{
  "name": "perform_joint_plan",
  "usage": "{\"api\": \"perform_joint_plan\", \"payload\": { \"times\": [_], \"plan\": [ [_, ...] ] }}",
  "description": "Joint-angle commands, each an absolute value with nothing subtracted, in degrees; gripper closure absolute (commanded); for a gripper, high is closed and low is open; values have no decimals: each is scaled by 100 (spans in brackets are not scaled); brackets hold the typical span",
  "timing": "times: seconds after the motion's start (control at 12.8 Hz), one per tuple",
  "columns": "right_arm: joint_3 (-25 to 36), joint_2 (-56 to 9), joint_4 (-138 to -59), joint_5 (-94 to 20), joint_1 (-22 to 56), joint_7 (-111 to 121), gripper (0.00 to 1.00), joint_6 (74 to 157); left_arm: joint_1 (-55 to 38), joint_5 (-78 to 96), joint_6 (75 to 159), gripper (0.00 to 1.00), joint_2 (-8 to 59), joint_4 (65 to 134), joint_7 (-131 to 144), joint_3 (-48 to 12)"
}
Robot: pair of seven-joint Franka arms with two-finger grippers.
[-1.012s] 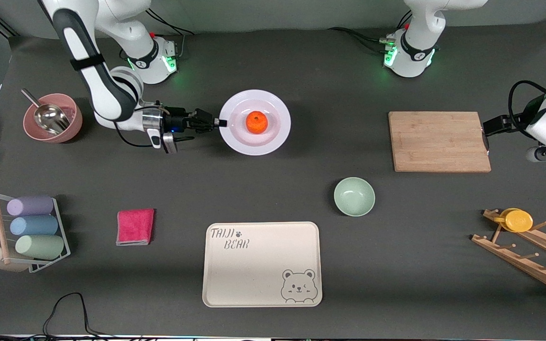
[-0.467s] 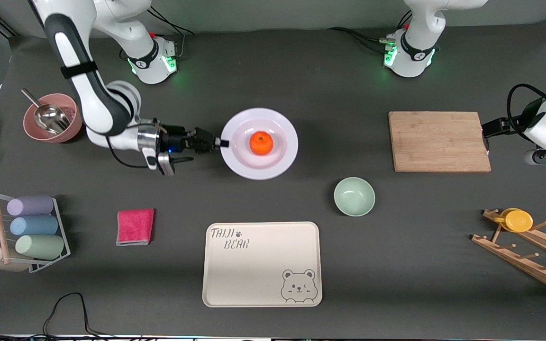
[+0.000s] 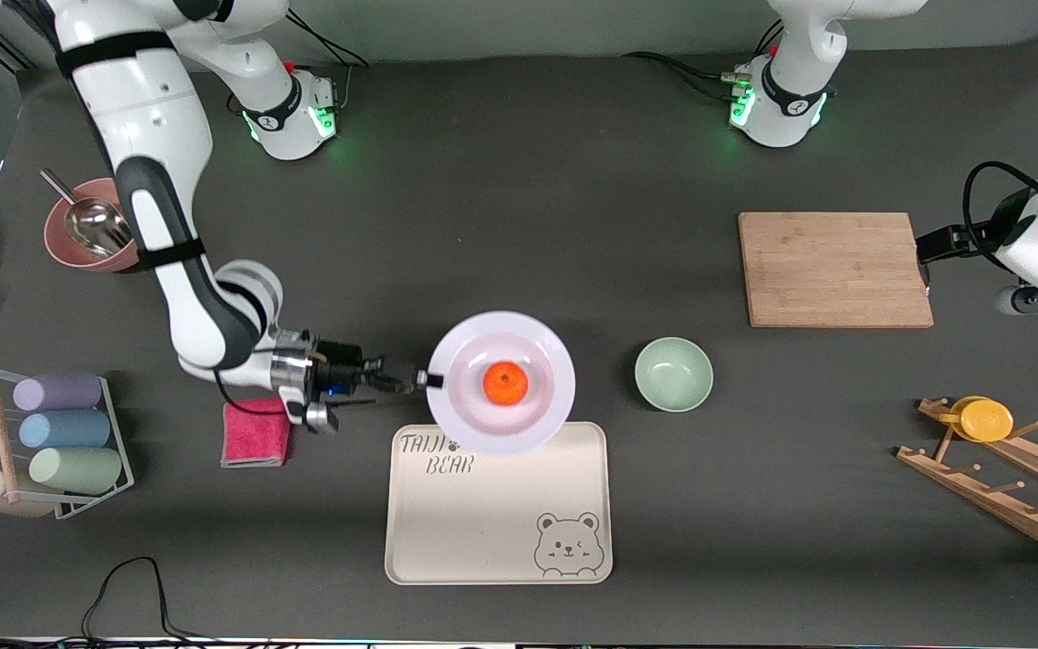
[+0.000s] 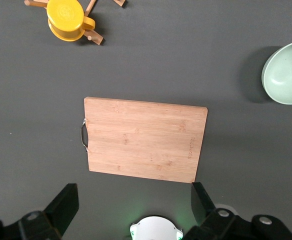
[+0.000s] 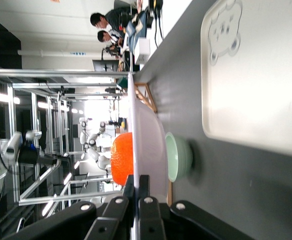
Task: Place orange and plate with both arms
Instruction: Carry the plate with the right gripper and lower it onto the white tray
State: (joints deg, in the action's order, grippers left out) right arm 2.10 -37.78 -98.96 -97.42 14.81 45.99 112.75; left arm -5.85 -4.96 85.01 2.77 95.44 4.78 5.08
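Dark grey table (image 3: 573, 225): right gripper (image 3: 429, 380), centre frame, clamps the plate (image 3: 532, 415) rim, the orange (image 3: 505, 383) resting on it, overlapping the bear tray (image 3: 498, 523). Left gripper (image 4: 136, 202) waits with fingers spread at the right edge, over the cutting board (image 3: 834, 269).

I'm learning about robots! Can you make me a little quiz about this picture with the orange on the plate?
1. True or false: the orange sits on the plate.
2. Which gripper holds the plate's rim: A) right gripper B) left gripper?
3. Fill in: the plate hangs partly over the cream bear ____.

Key: 1 true. 2 A; the left gripper waits open over the cutting board. 3 tray.
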Motion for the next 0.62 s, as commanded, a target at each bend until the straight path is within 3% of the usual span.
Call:
{"api": "perform_joint_plan", "payload": {
  "times": [0.0, 0.23, 0.55],
  "plan": [
    [193, -4875, -8118, -9659, 1450, 3904, 100, 11180, -659, -580, 8358, 0, 404, 9396, 702, 527],
    [386, -5737, -6771, -9589, 1450, 3481, 100, 11188, -686, -580, 8358, 0, 404, 9396, 729, 527],
    [413, -6055, -6609, -9615, 1433, 3603, 100, 11337, -694, -580, 8350, 0, 404, 9396, 729, 527]
  ]
}}
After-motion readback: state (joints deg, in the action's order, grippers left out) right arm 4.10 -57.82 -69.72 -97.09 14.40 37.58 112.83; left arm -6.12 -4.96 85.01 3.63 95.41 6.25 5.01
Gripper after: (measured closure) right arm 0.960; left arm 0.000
